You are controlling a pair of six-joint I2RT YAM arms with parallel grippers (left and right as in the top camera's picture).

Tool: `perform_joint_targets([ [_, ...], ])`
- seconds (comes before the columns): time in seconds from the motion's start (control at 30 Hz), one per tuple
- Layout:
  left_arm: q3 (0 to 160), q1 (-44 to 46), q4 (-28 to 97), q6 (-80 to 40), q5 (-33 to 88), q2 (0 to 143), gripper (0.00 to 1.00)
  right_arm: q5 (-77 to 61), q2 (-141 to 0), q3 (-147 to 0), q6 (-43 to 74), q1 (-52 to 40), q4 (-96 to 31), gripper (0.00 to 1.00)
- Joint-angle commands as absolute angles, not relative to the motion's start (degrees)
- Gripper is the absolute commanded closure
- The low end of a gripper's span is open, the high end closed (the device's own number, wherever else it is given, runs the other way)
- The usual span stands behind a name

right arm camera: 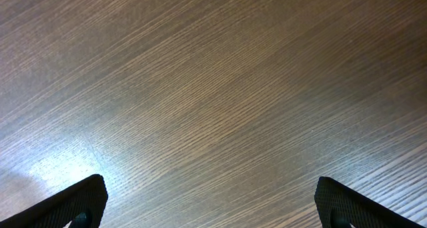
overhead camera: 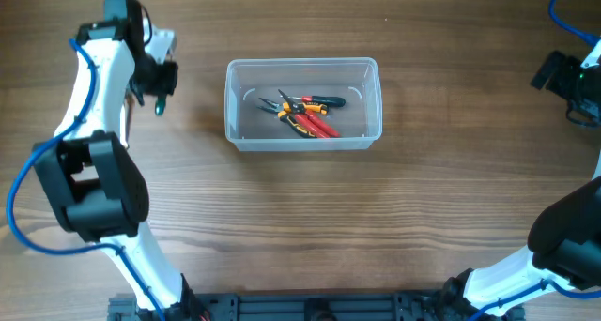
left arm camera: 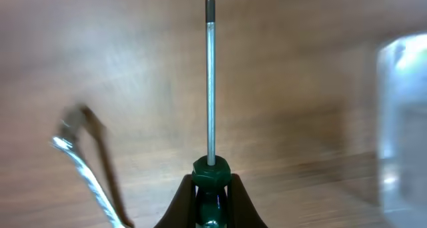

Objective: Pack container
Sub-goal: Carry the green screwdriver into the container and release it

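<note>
The clear plastic container sits at the table's middle back. Inside lie red-handled pliers and a dark-handled tool. My left gripper is left of the container, shut on a green-handled screwdriver whose metal shaft points away from the wrist camera. The container's blurred corner shows at the right of the left wrist view. My right gripper is open and empty over bare wood, at the table's far right.
A silvery wrench lies at the left of the left wrist view. The wooden table stretches round the container. The arms' bases stand at the front left and front right.
</note>
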State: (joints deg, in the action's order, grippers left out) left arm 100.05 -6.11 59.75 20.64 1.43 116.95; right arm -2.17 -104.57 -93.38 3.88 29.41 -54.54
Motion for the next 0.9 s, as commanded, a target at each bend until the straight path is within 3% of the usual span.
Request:
perform_joint_targets([
  [0.0, 104.9, -1.7, 59.8, 20.2, 3.9, 111.4, 0.96, -2.6, -104.7, -93.3, 4.9, 29.2, -54.4, 0.0],
  [0.43, 106.1, 20.5, 67.8, 26.1, 11.0, 106.9, 0.96, -2.6, -104.7, -93.3, 4.9, 29.2, -54.4, 0.0],
  [0.87, 106.0, 23.4, 70.6, 33.1, 14.1, 117.2, 0.96, -2.6, -104.7, -93.3, 4.9, 29.2, -54.4, 0.0],
])
